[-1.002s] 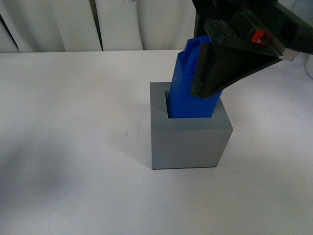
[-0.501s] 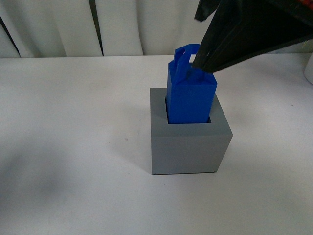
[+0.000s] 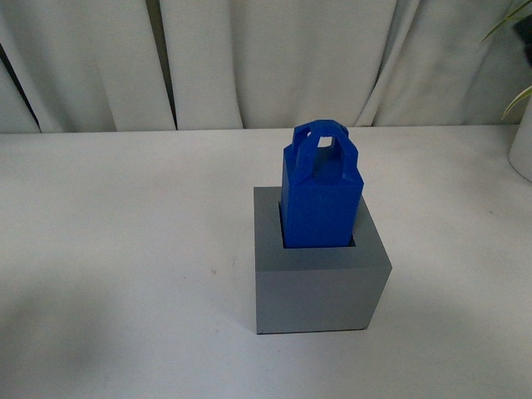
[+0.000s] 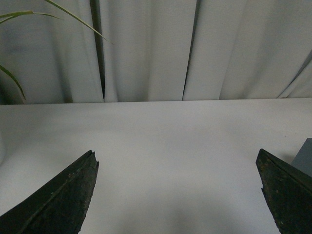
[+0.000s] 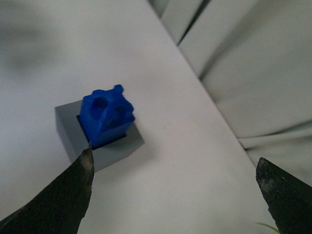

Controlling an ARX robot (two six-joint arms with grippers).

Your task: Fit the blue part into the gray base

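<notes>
The blue part (image 3: 322, 199) stands upright in the square recess of the gray base (image 3: 320, 287) at the middle of the white table; its looped handle sticks up above the base. Neither gripper shows in the front view. In the right wrist view the blue part (image 5: 106, 115) sits in the gray base (image 5: 113, 152), seen from above and apart from my right gripper (image 5: 175, 163), which is open and empty. My left gripper (image 4: 178, 158) is open and empty over bare table; a corner of the gray base (image 4: 304, 156) shows at the edge of that view.
White curtains hang behind the table's far edge. A white pot (image 3: 522, 150) with green leaves stands at the far right of the table. Plant leaves (image 4: 14, 48) also show in the left wrist view.
My right gripper has let go of the blue part and lifted up out of the front view. The blue part has gone from tilted to upright and sits lower in the base.
</notes>
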